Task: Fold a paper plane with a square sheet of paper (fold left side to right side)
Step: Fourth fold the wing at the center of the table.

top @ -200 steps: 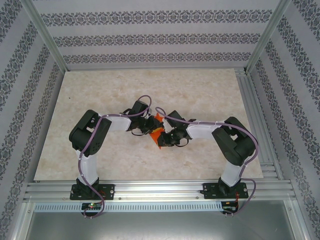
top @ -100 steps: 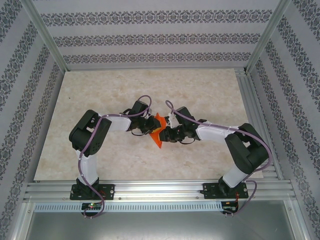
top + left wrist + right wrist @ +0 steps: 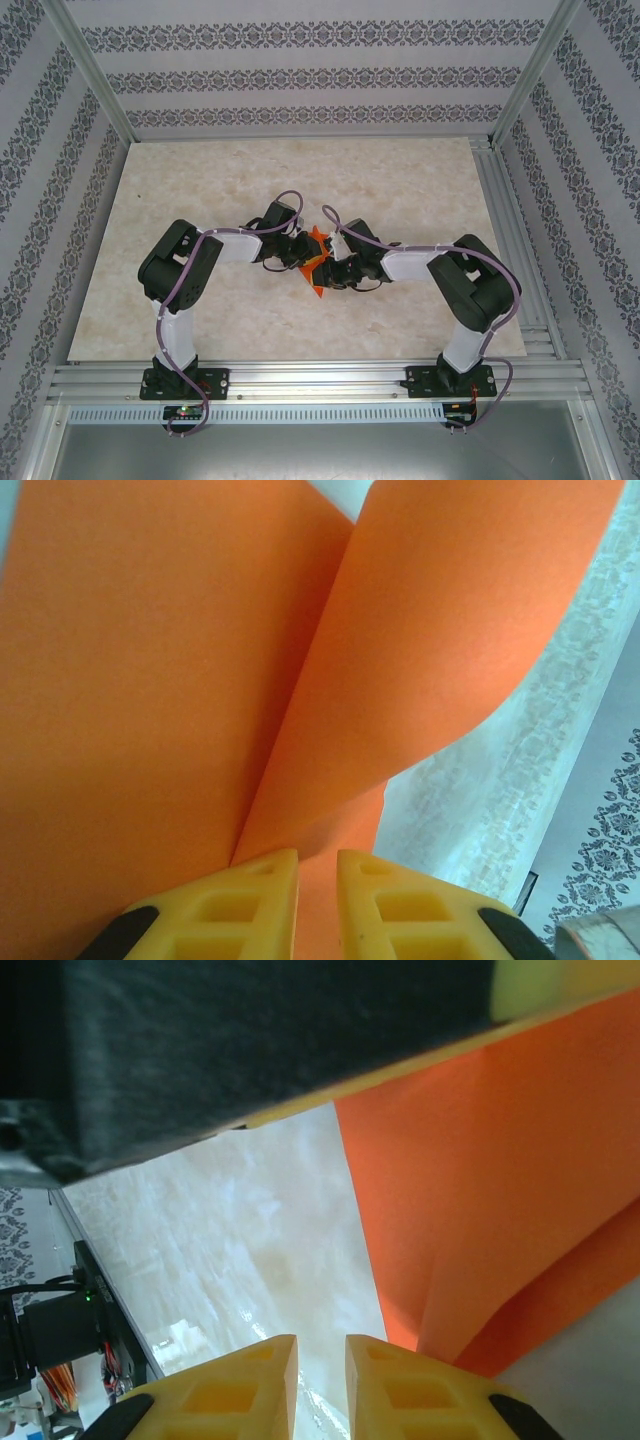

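**ORANGE PAPER PLANE, PART-FOLDED, AT TABLE CENTRE**

Location: the paper plane (image 3: 315, 264) is mid-table, between the two grippers, and apparently lifted rather than lying flat.

Condition: bright orange sheet. In the left wrist view two broad panels meet at a soft crease, one of them curling loose.

Handling, as judged: very light, thin and springy. Creases will hold only if pressed, and a hard pull would tear or crumple it. The smooth face is likely to slip. Best taken at a folded edge or along the crease, not mid-panel.

Left gripper (image 3: 318, 900): jaws drawn almost together with orange paper running into the slit, so it is pinching the sheet.

Right gripper (image 3: 322, 1380): jaws equally narrow, with pale table showing through the slit. The paper's edge lies just beside one finger; whether it nips any paper cannot be told.

Surface: table (image 3: 420, 180), pale, marbled and smooth.

Room: patterned grey-and-white walls (image 3: 320, 70) on three sides, and an aluminium rail (image 3: 320, 380) along the near edge.
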Robot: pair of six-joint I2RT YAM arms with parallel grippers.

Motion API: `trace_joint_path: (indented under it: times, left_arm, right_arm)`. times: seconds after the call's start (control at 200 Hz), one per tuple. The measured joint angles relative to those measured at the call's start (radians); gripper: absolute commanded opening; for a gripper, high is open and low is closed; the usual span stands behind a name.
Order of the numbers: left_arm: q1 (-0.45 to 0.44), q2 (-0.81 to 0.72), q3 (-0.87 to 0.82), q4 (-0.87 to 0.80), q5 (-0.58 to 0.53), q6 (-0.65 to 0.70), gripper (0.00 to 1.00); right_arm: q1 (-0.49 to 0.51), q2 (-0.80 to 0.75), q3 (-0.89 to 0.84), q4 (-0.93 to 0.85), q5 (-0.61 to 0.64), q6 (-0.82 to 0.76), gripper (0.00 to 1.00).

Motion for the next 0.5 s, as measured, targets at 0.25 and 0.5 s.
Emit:
trace_joint_path:
  times: [0.25, 0.5]
  left_arm:
    - [0.0, 0.0, 0.0, 0.001, 0.0, 0.0, 0.21]
    - [0.0, 0.0, 0.0, 0.001, 0.0, 0.0, 0.2]
  right_arm:
    - [0.0, 0.027, -0.001, 0.014, -0.004, 0.0, 0.2]
    - [0.0, 0.027, -0.001, 0.01, 0.001, -0.005, 0.2]
